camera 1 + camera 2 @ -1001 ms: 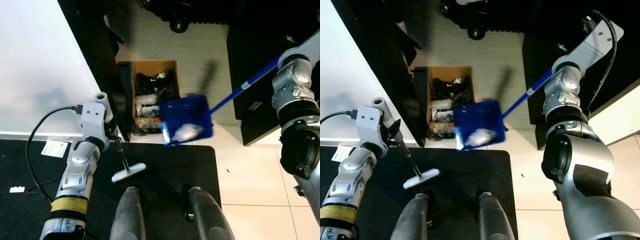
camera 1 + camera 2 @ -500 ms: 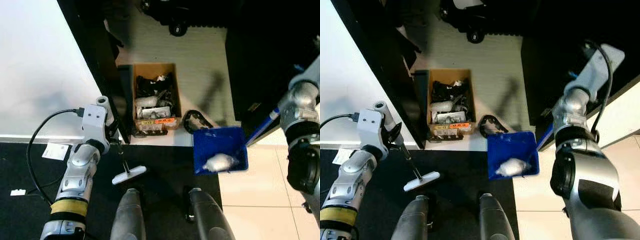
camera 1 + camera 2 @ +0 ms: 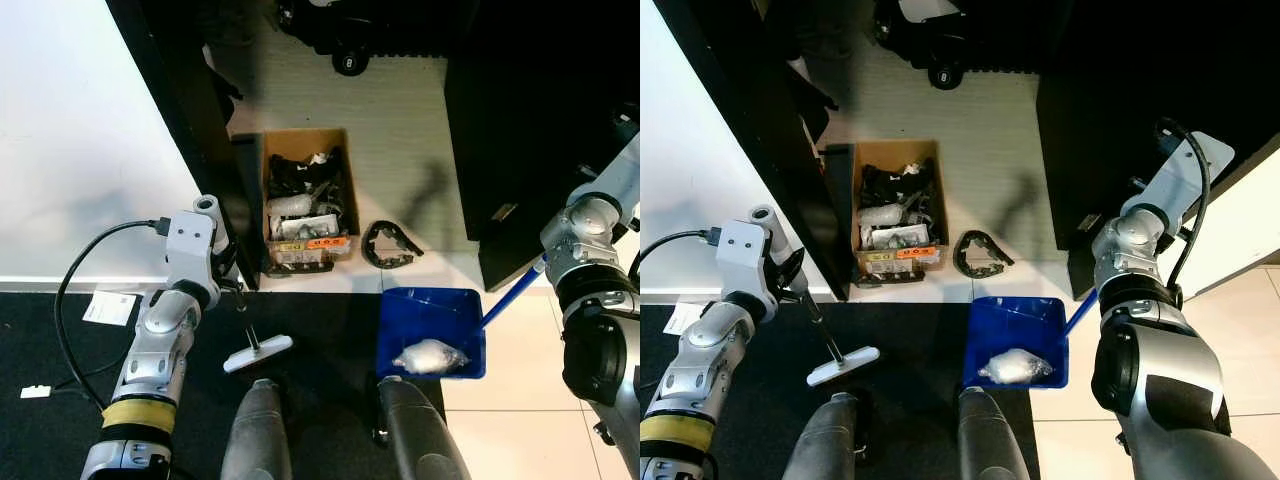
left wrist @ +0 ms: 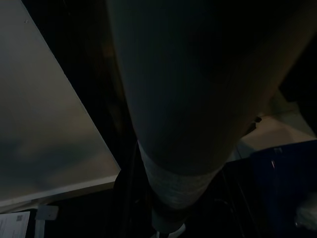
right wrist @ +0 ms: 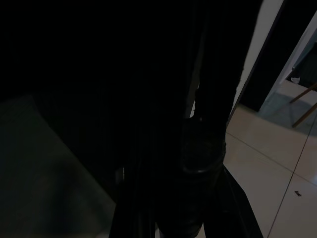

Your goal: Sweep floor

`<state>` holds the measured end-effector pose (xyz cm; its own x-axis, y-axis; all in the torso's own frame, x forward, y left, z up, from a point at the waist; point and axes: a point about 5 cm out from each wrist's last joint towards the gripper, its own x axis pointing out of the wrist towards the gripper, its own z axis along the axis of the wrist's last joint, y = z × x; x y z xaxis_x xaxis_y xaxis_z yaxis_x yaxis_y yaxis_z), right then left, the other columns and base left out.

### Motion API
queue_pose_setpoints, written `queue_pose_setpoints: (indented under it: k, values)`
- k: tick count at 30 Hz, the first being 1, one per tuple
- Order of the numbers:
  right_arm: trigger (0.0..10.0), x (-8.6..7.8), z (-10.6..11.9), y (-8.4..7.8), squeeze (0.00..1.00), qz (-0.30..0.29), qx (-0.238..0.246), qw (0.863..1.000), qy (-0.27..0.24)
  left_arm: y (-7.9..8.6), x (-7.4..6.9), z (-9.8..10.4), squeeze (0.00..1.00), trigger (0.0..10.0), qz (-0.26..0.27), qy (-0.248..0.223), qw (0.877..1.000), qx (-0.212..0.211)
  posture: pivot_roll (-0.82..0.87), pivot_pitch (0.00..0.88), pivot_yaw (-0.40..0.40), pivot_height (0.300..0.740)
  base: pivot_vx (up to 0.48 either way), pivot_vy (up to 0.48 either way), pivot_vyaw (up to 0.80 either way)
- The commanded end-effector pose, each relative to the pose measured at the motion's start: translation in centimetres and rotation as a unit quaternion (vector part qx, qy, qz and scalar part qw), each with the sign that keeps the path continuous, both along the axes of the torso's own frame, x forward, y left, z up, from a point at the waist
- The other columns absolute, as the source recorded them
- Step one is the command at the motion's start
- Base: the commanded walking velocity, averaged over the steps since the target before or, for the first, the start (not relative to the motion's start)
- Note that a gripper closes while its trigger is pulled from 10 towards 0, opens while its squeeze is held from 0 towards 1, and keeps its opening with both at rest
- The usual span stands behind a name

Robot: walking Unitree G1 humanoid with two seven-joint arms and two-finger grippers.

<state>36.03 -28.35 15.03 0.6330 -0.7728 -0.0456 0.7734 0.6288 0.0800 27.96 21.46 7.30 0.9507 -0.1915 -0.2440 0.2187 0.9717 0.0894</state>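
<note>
The right gripper (image 3: pixel 1092 292) is holding the blue dustpan (image 3: pixel 430 320) level so the white wad (image 3: pixel 430 356) stays in; its grip cannot be told. The left gripper (image 3: pixel 232 290) is clamping the broom (image 3: pixel 257 351) over the black mat (image 3: pixel 60 420).

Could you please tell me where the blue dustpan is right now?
The blue dustpan sits low on the robot's right, straddling the black mat's edge and the tiled floor, just below the black strap beside the cardboard box.
</note>
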Motion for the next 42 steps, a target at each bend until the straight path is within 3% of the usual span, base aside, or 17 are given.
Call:
queue_pose_setpoints:
  k: [1, 5, 13, 31, 42]
  values:
    - [10.0, 0.1, 1.1, -0.2, 0.00, -0.007, 0.002, 0.999, -0.037, 0.0, -0.3, -0.6, 0.00, 10.0, 0.005, 0.007, 1.000, -0.007, 0.02, 0.114, -0.027, 0.740, 0.000, 0.000, 0.00]
    - [10.0, -0.1, 0.7, -0.1, 0.00, 0.000, 0.016, 0.998, -0.053, -0.2, -0.4, -1.0, 0.00, 10.0, 0.018, 0.004, 0.999, -0.031, 0.02, 0.110, -0.030, 0.740, 0.000, 0.000, 0.00]
    - [10.0, 0.3, 1.9, 0.5, 0.00, 0.047, 0.057, 0.986, -0.149, 0.4, -1.0, -2.7, 0.00, 10.0, 0.050, 0.020, 0.997, -0.047, 0.02, 0.093, -0.027, 0.740, 0.000, 0.000, 0.00]
    - [10.0, 0.7, 3.3, 0.3, 0.00, 0.061, 0.038, 0.982, -0.176, 0.2, -1.0, -3.6, 0.00, 10.0, 0.057, 0.030, 0.997, -0.048, 0.01, 0.084, -0.023, 0.740, 0.000, 0.000, 0.00]
    - [10.0, 1.0, 4.8, 0.2, 0.00, 0.066, 0.020, 0.979, -0.194, 0.1, -1.2, -3.8, 0.00, 10.0, 0.067, 0.010, 0.996, -0.053, 0.01, 0.085, -0.026, 0.740, 0.072, 0.000, 0.00]
